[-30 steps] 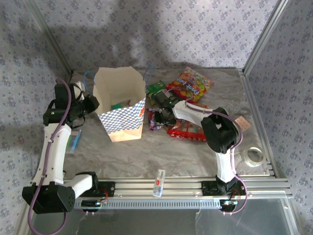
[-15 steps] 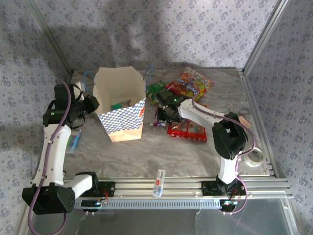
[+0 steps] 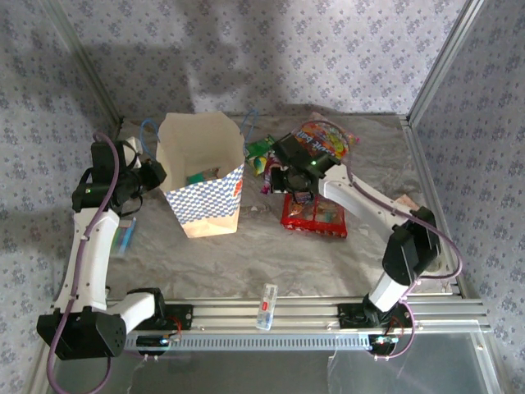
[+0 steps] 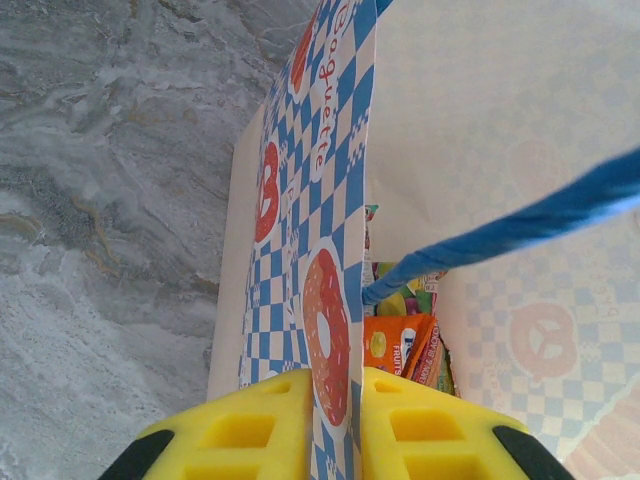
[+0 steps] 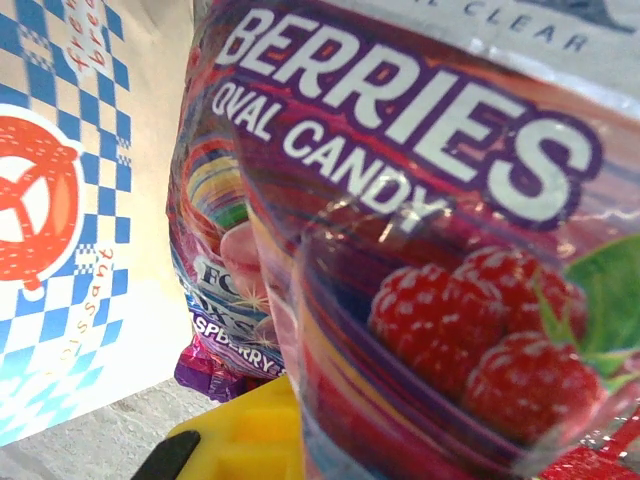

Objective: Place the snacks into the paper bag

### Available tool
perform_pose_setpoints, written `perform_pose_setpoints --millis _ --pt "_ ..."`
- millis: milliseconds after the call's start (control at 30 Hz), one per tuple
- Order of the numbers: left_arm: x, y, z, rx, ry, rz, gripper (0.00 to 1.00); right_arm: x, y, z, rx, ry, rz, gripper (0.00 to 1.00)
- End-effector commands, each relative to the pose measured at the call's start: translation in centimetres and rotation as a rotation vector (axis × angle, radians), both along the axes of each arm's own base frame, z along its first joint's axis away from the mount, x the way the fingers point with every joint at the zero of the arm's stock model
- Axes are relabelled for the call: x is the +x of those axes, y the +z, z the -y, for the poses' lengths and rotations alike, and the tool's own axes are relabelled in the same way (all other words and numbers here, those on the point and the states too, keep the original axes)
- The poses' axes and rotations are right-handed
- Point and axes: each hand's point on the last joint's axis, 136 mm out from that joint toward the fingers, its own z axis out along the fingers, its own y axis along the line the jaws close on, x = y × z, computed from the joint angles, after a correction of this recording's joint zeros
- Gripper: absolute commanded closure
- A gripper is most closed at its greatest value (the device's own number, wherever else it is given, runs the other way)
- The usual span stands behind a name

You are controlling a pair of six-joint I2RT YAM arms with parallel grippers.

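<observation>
The right claw is clamped on a purple packet, glossy, with BERRIES OVAL CANDY in white above red raspberries. Just beside it, at its 9 o'clock, stands the paper bag, upright and open at the top on the grey worktop. The bag is tan below, with a blue-and-white checked band, red-orange pretzel marks and blue cord handles. The left claw pinches the bag's wall at its 9 o'clock side. Orange packets lie inside the bag. From the right claw, a red packet lies flat at 5 o'clock, a multicoloured packet at 1 o'clock and a green packet at 11 o'clock
</observation>
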Motion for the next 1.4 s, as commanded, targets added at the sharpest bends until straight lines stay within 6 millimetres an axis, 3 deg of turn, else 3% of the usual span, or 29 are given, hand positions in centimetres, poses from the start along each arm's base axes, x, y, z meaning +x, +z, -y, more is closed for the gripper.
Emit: perform_pose_setpoints --millis 0,600,967,1367 --pt "-0.9 0.2 -0.3 0.008 0.006 0.002 0.82 0.1 3.9 1.0 -0.001 -0.010 0.102 1.00" --pt "-1.0 0.5 -0.3 0.010 0.005 0.006 0.82 -0.4 11.1 3.8 -0.002 -0.035 0.282 1.00" --pt "-1.0 0.9 -0.3 0.011 0.006 0.012 0.82 -0.6 15.9 3.8 0.035 -0.008 0.402 1.00" --pt "-1.0 1.2 -0.3 0.017 0.001 0.018 0.82 -1.0 19.3 3.0 0.071 0.015 0.494 1.00"
